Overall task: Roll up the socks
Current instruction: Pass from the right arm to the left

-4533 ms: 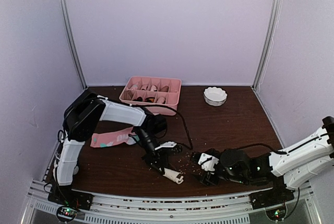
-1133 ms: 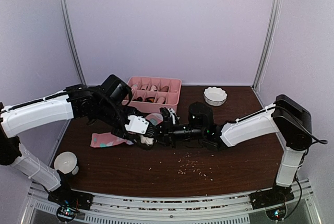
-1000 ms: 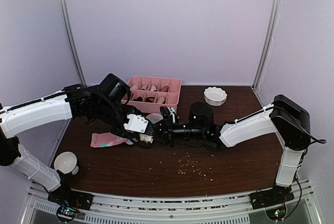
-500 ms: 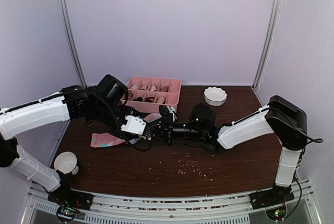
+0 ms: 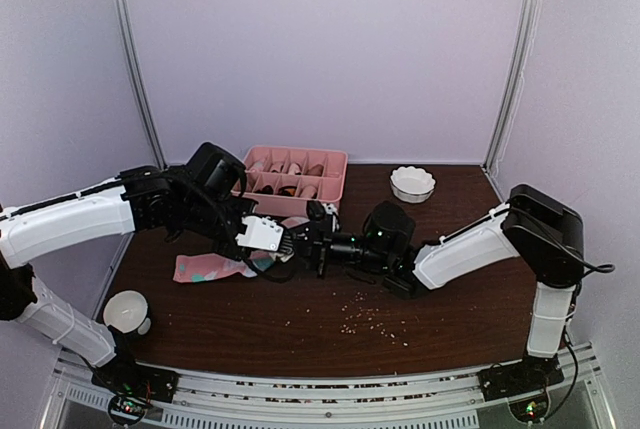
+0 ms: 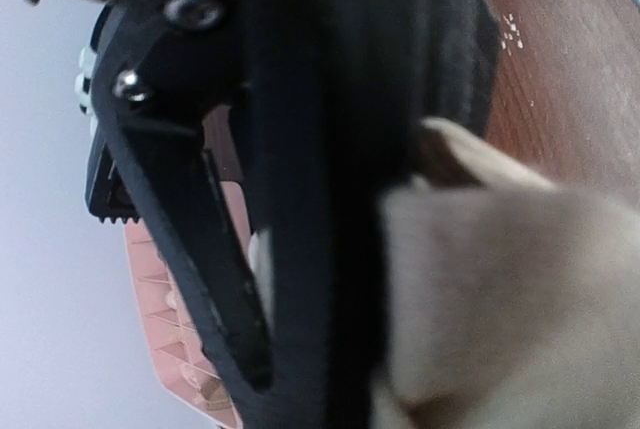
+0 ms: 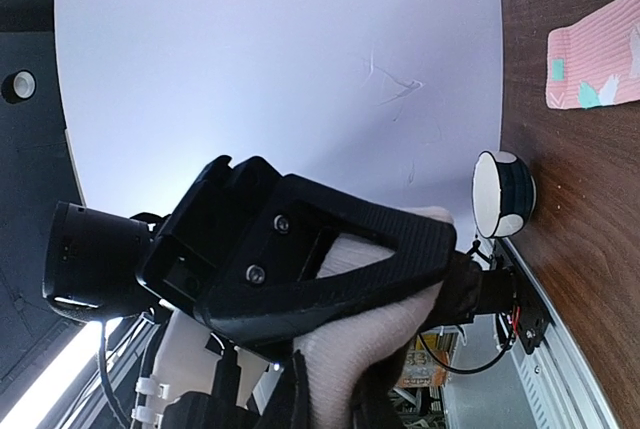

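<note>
The cream sock, seconds ago a roll at the table's near edge, now rides above mid-table. It is pinched in the right gripper, which meets the left gripper nose to nose; the left claw grips it too. The pink sock lies flat at their 8 o'clock, apparently still unrolled.
</note>
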